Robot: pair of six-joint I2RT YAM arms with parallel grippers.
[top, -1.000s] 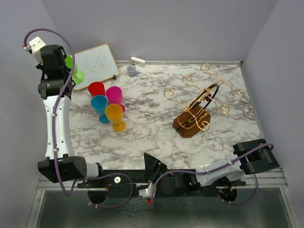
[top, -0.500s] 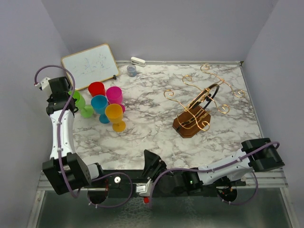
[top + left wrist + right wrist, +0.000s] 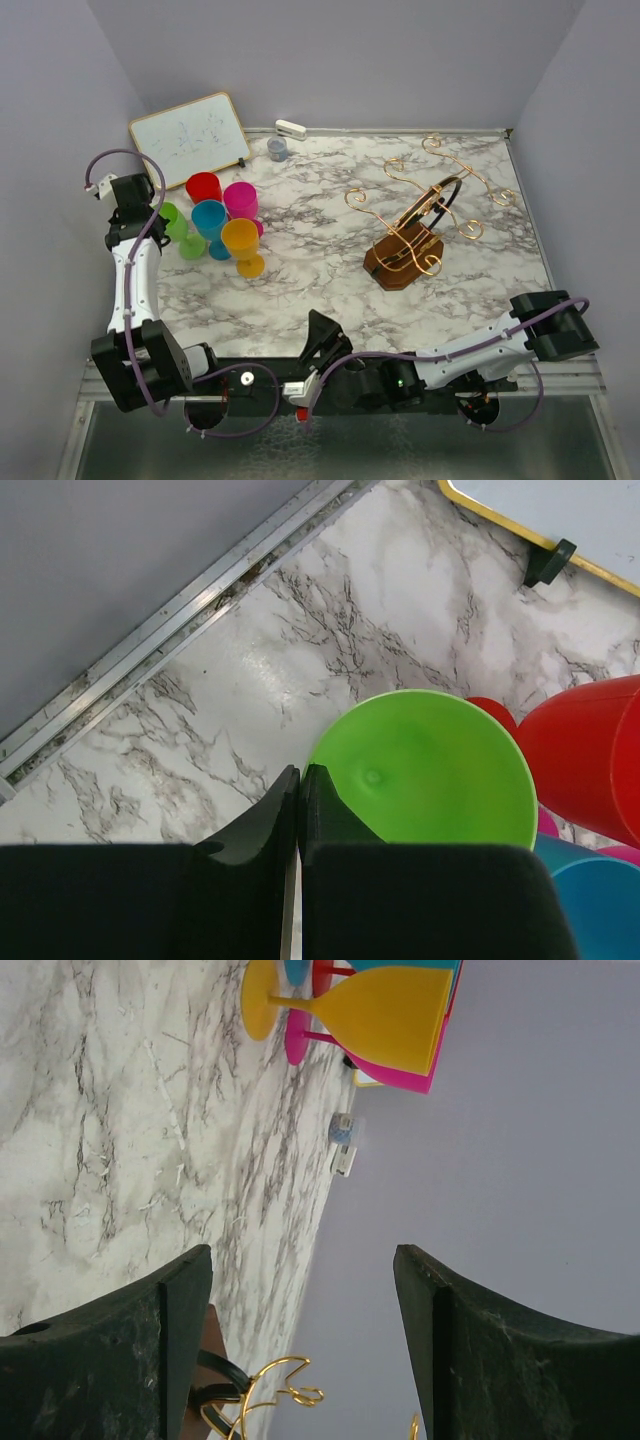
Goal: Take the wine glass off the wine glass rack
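Task nearly done: rack (image 3: 415, 235) stands bare at right of table (image 3: 320, 270), no glass hanging (removal looks complete). Left hand (image 3: 300, 780) pressed together on rim of green glass (image 3: 430, 770), beside other glasses (image 3: 225, 215). Right hand (image 3: 300, 1260) spread, empty. Remaining: release.

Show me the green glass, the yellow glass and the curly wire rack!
Green plastic wine glass (image 3: 430, 770): left wrist view, inside its bowl.
Yellow plastic wine glass (image 3: 240, 237): top view, on its bowl.
Copper-coloured wire wine glass rack (image 3: 385, 266): top view, on its brown wooden base.
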